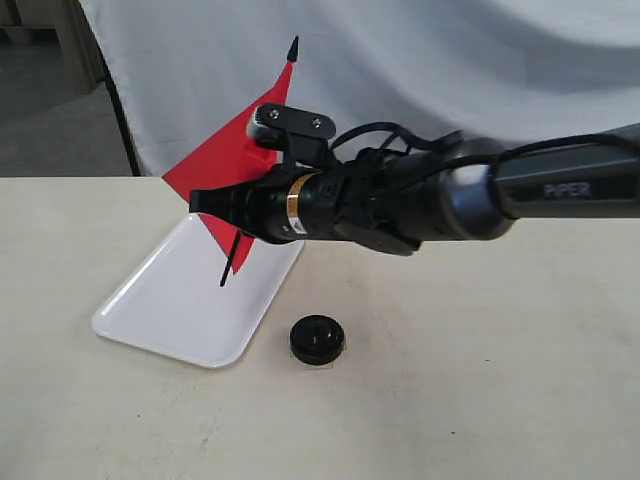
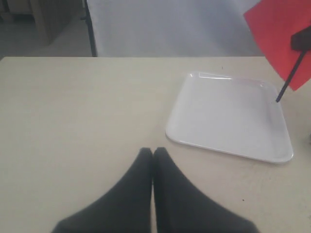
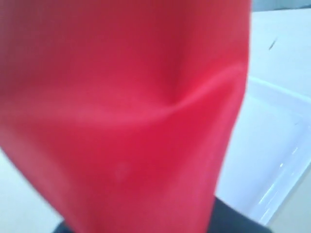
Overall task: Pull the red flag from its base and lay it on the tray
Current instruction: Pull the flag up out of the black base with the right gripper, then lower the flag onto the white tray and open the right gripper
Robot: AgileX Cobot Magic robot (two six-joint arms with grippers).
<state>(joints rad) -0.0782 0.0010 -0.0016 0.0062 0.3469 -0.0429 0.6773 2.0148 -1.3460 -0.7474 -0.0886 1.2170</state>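
The red flag [image 1: 230,150] hangs tilted in the air over the white tray [image 1: 175,305], its black stick running from a pointed tip at the top down to a free lower end above the tray. My right gripper [image 1: 215,200] is shut on the stick, reaching in from the right. The round black base [image 1: 317,340] sits alone on the table just right of the tray's near corner. In the right wrist view, red cloth [image 3: 121,111] fills the picture, with the tray [image 3: 277,145] behind it. My left gripper [image 2: 153,153] is shut on nothing, well above bare table beside the tray [image 2: 228,116], with the flag [image 2: 279,36] showing beyond.
A white cloth backdrop [image 1: 450,70] hangs behind the table. A black pole [image 1: 120,110] stands at the back left. The beige tabletop [image 1: 480,380] stretches right of the base and in front of it.
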